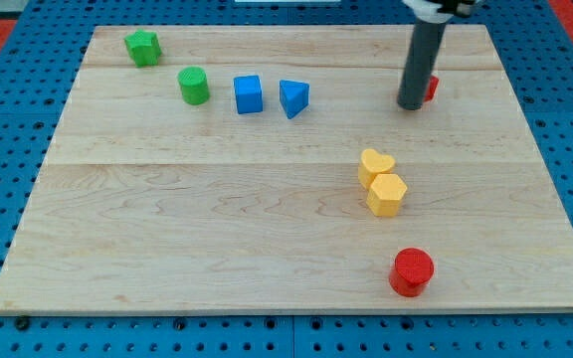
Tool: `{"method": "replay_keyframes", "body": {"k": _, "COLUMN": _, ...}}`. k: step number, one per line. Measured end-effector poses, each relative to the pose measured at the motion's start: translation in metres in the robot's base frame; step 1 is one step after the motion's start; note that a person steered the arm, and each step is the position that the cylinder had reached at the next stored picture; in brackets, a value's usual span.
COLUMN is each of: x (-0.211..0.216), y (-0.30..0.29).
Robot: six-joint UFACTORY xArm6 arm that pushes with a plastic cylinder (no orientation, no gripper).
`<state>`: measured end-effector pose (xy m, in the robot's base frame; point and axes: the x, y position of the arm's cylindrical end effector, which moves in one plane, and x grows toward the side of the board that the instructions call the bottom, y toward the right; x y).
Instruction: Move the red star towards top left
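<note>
The red star [431, 88] sits near the view's top right, mostly hidden behind my rod; only a small red edge shows. My tip [410, 105] rests on the board directly at the star's left side, touching or nearly touching it. The rod rises from there to the view's top edge.
A green star [143, 47] and a green cylinder [194, 86] lie at the top left. A blue cube [249, 94] and a blue triangle [293, 97] sit beside them. A yellow heart [375, 165] and yellow hexagon [387, 194] touch at centre right. A red cylinder [412, 271] stands near the bottom.
</note>
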<state>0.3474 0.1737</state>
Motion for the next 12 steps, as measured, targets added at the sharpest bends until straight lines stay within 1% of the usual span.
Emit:
{"method": "replay_keyframes", "body": {"k": 1, "x": 0.0, "y": 0.05}}
{"method": "replay_keyframes", "body": {"k": 2, "x": 0.0, "y": 0.06}}
{"method": "replay_keyframes", "body": {"k": 3, "x": -0.001, "y": 0.05}}
{"method": "replay_keyframes", "body": {"k": 4, "x": -0.001, "y": 0.024}}
{"method": "replay_keyframes", "body": {"k": 5, "x": -0.019, "y": 0.003}}
{"method": "replay_keyframes", "body": {"k": 6, "x": -0.028, "y": -0.006}}
{"method": "replay_keyframes", "body": {"k": 7, "x": -0.006, "y": 0.011}}
{"method": "replay_keyframes", "body": {"k": 8, "x": -0.039, "y": 0.026}}
{"method": "replay_keyframes", "body": {"k": 9, "x": -0.049, "y": -0.013}}
{"method": "replay_keyframes", "body": {"k": 10, "x": -0.069, "y": -0.071}}
{"method": "replay_keyframes", "body": {"k": 11, "x": -0.073, "y": -0.045}}
{"method": "replay_keyframes", "body": {"k": 12, "x": -0.096, "y": -0.016}}
